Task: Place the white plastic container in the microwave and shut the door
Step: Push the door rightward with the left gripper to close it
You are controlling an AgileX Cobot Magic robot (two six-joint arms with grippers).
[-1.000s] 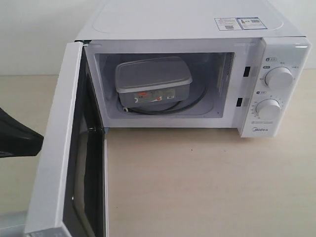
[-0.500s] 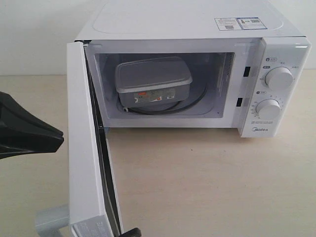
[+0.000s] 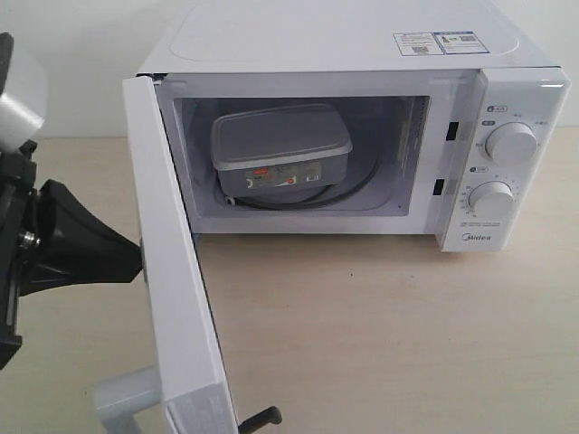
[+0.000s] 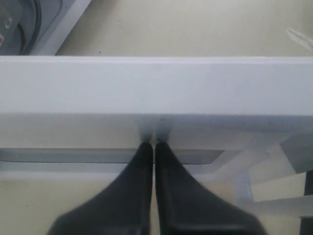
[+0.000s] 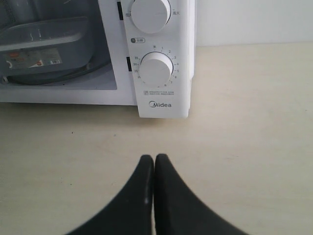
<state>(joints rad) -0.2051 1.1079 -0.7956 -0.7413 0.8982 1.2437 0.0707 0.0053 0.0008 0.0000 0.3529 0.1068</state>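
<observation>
The translucent white plastic tub [image 3: 280,145] was laid lengthwise left-right; the white door [image 3: 172,271] was swung further closed; left gripper [image 4: 154,143] and right gripper [image 5: 154,156] were pressed together.

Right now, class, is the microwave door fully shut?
No, the door stands open, showing the white plastic container inside the microwave.

Surfaces: microwave [image 3: 344,36] casing white, smooth, semi-gloss, approx. painted metal. The door [image 3: 172,271] white, smooth, same finish. Both knobs [image 3: 511,142] white plastic, satin. The white plastic container [image 3: 280,145] translucent, frosted matt lid. Table [image 3: 380,344] beige, matt, smooth. Left gripper [image 4: 154,144] and right gripper [image 5: 154,157]: black plastic, matt w/ slight sheen.
</observation>
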